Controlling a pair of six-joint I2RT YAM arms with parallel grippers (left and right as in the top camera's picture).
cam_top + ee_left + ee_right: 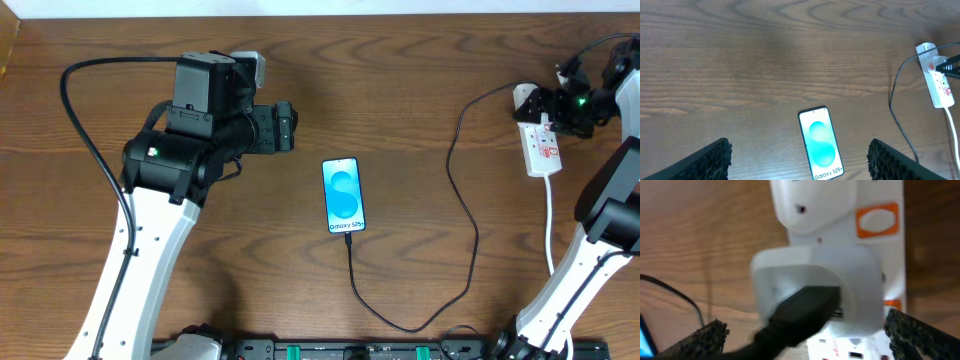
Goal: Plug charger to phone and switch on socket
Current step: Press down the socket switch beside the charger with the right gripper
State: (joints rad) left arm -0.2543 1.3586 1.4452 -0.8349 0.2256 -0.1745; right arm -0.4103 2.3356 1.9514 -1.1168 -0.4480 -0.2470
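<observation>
The phone (343, 195) lies flat mid-table with its blue-teal screen up, also seen in the left wrist view (821, 142). The charger's thin black cable (468, 225) leaves the phone's near end, loops along the front and climbs to the white adapter (820, 282). The adapter sits in the socket (545, 150), a white strip with orange-red switches (878, 220). My right gripper (547, 102) hangs open right over the adapter, its fingers (702, 340) wide on both sides without touching. My left gripper (286, 125) is open and empty, up and left of the phone.
The socket's white cord (550, 225) runs toward the front edge beside the right arm's base. A black rail (380, 350) lies along the front edge. The left arm's thick black cable (85, 130) arcs over the left side of the wooden table (420, 70).
</observation>
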